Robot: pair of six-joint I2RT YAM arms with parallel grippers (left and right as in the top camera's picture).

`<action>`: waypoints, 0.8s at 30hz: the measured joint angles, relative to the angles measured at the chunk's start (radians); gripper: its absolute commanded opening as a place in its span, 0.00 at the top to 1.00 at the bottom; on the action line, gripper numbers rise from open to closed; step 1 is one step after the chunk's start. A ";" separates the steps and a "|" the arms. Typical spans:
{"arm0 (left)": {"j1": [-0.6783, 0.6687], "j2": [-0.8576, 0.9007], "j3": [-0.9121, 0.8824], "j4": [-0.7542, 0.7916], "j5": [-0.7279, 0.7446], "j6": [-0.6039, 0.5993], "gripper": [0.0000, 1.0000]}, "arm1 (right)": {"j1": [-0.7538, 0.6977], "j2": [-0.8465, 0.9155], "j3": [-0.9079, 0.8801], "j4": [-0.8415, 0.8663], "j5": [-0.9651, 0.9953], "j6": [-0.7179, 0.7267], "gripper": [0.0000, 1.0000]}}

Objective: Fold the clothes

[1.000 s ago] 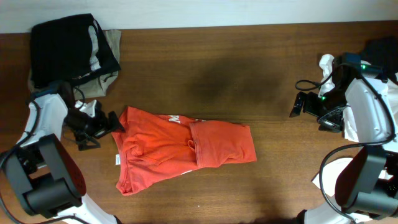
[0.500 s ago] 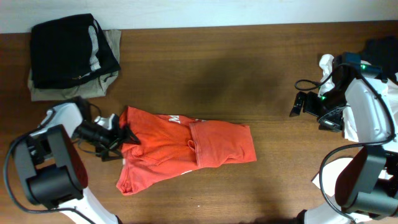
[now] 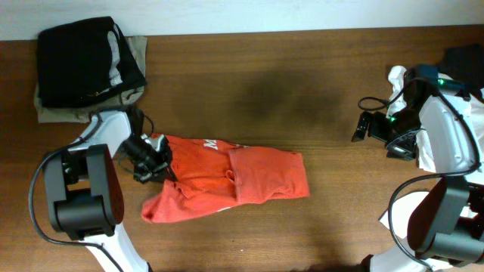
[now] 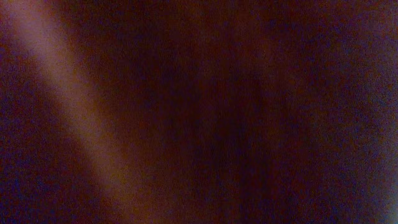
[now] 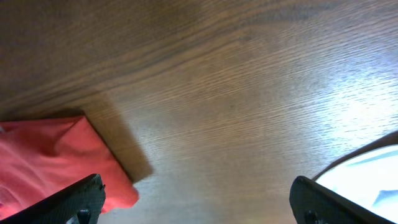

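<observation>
The clothes, an orange-red T-shirt [image 3: 242, 177], lie crumpled across the middle of the wooden table [image 3: 287, 83], with a bit of white print showing at the top edge. My left gripper [image 3: 160, 160] sits low on the shirt's left edge, shut on the fabric, which bunches up beside it. The left wrist view is dark and blurred and shows nothing clear. My right gripper [image 3: 361, 127] hovers open over bare wood at the far right, well apart from the shirt. In the right wrist view the shirt's right end [image 5: 50, 162] lies by the left fingertip [image 5: 84, 198].
A folded pile of black clothing [image 3: 83, 57] on a beige garment [image 3: 134, 53] rests at the back left corner. White material [image 3: 397, 75] lies near the right arm, and a pale sheet [image 5: 367, 174] shows by the right finger.
The left gripper moved right onto the shirt's left edge and shut there. The shirt's left side has shifted and bunched. The right arm stayed still.
</observation>
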 measured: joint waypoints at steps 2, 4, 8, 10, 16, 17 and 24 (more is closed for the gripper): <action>-0.005 -0.004 0.127 -0.065 -0.056 -0.027 0.99 | 0.000 -0.001 -0.049 0.049 -0.012 0.004 0.01; -0.031 -0.020 0.222 -0.113 -0.085 -0.041 0.99 | 0.000 -0.002 -0.112 0.109 -0.041 0.007 0.01; -0.178 -0.100 0.328 -0.157 -0.102 -0.068 0.99 | 0.017 -0.002 -0.248 0.237 -0.104 0.010 0.01; -0.258 -0.119 0.337 -0.171 -0.105 -0.079 0.99 | 0.045 -0.002 -0.293 0.280 -0.116 0.014 0.02; -0.517 -0.119 0.338 -0.157 -0.109 -0.118 0.99 | 0.153 -0.002 -0.351 0.367 -0.132 0.063 0.01; -0.554 -0.119 0.338 -0.157 -0.109 -0.124 0.95 | 0.159 -0.002 -0.351 0.372 -0.132 0.071 0.01; -0.775 -0.119 0.338 -0.091 -0.110 -0.158 0.29 | 0.164 -0.002 -0.351 0.388 -0.134 0.086 0.01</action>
